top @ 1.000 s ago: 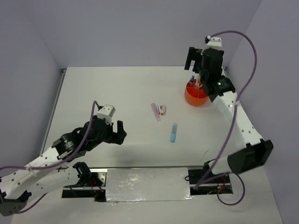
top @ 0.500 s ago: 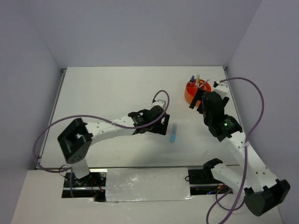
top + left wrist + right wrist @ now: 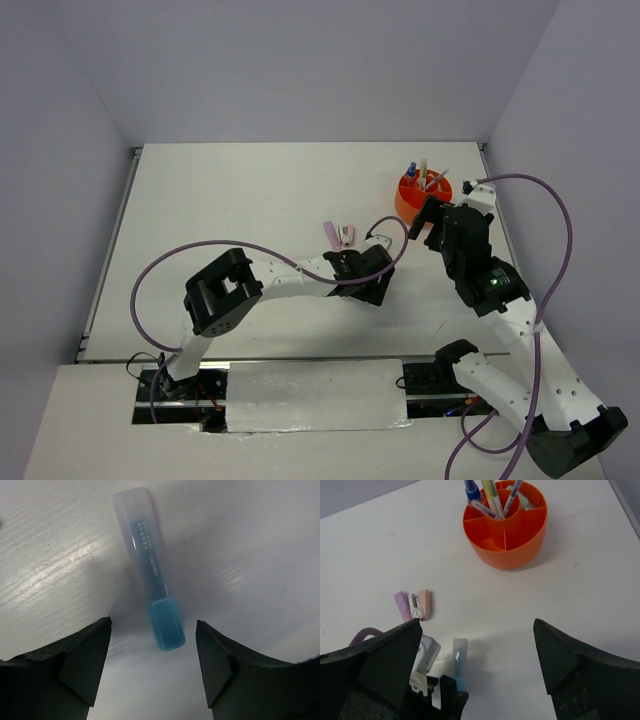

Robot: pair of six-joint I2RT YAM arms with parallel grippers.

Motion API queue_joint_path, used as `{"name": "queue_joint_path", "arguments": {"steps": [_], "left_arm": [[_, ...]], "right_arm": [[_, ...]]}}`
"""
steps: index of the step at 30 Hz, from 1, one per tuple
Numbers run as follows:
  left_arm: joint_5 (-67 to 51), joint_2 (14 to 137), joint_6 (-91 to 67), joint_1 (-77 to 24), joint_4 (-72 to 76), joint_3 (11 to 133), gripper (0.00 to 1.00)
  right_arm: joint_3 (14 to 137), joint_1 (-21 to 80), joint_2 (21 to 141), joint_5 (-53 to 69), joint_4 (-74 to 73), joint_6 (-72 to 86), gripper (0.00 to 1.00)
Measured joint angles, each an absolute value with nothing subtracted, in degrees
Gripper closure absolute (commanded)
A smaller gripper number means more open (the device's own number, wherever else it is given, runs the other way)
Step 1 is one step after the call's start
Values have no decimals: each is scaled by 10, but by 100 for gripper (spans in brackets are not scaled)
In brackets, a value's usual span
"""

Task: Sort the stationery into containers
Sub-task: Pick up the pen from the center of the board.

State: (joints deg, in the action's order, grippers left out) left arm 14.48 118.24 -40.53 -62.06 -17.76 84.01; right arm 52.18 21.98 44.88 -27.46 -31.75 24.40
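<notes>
Marker in translucent blue [image 3: 150, 570], flat on the white surface [image 3: 230, 200], at middle right of the overhead frame but hidden there beneath the left claw [image 3: 372, 283]. Seen from the left wrist as slanting from upper centre down to centre, clear cap end up, solid blue end down, that lower end between the two dark fingers [image 3: 75, 665]. Left claw spread wide, one finger on either side of the marker's lower end, neither touching it, bare surface in both gaps. Right claw [image 3: 476, 625] likewise spread wide, nothing between its fingers, held above the surface just below the orange pot [image 3: 505, 530] in the overhead frame. From the right wrist: pot at top centre, round, ribbed outside, with a central tube and dividers; several pens [image 3: 492, 495] upright or leaning in the tube and the far compartments. Purple piece [image 3: 401, 604] and pink-and-white piece [image 3: 420, 605] lying at left centre, just beside each other; touching or not, cannot tell. Blue marker near bottom centre of that view, well apart from the pot, the left claw's black tips right at its lower end.
</notes>
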Motion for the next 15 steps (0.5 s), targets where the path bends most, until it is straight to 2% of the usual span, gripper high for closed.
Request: {"name": "queue_joint_path", "arguments": {"steps": [4, 11, 15], "left_arm": [[148, 1192, -407, -627, -191, 863, 33], [168, 1219, -412, -633, -225, 895, 38], [182, 1228, -419, -635, -234, 906, 62]], "right_arm": [[512, 220, 449, -262, -318, 242, 0], [511, 219, 449, -256, -318, 241, 0], [510, 216, 446, -245, -317, 242, 0]]}}
